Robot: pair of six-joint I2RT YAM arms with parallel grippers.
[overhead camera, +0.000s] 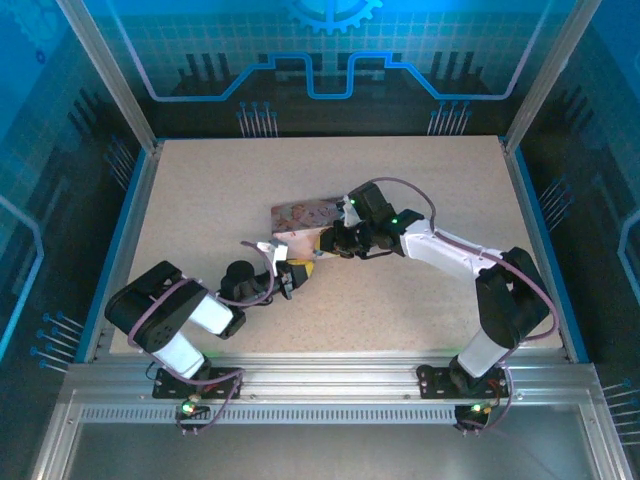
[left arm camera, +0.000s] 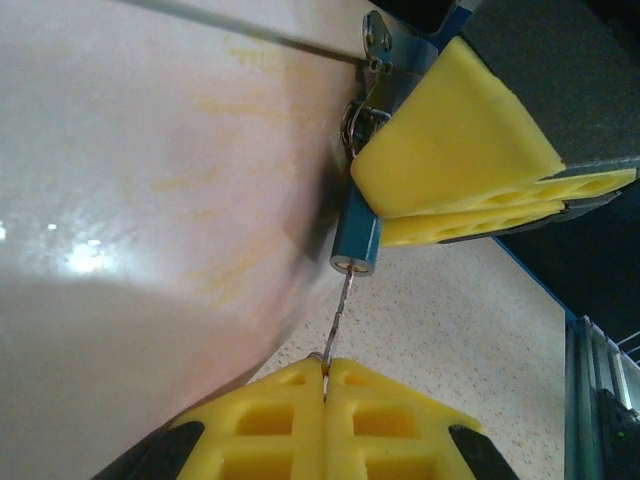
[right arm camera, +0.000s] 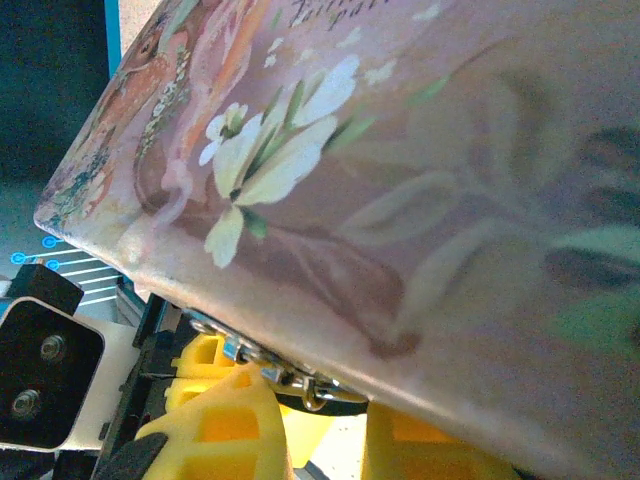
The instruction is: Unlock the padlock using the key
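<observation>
Pinching: L gripper [left arm camera: 325, 366], yellow fingers pressed tight together on the very end of the key [left arm camera: 338, 315].
Key: thin silvery sliver, tilted up-right, tip at the bottom face of the padlock [left arm camera: 357, 236]; how far in, can't tell.
Padlock: small blue body, just below the hasp [left arm camera: 378, 35] on the tin box [left arm camera: 150, 200].
R gripper [left arm camera: 380, 212]: fingers clamped on padlock's upper part, right beside tin.
Tin box: pink, floral lid, mid-table [overhead camera: 200, 200], btwn both arms.
</observation>
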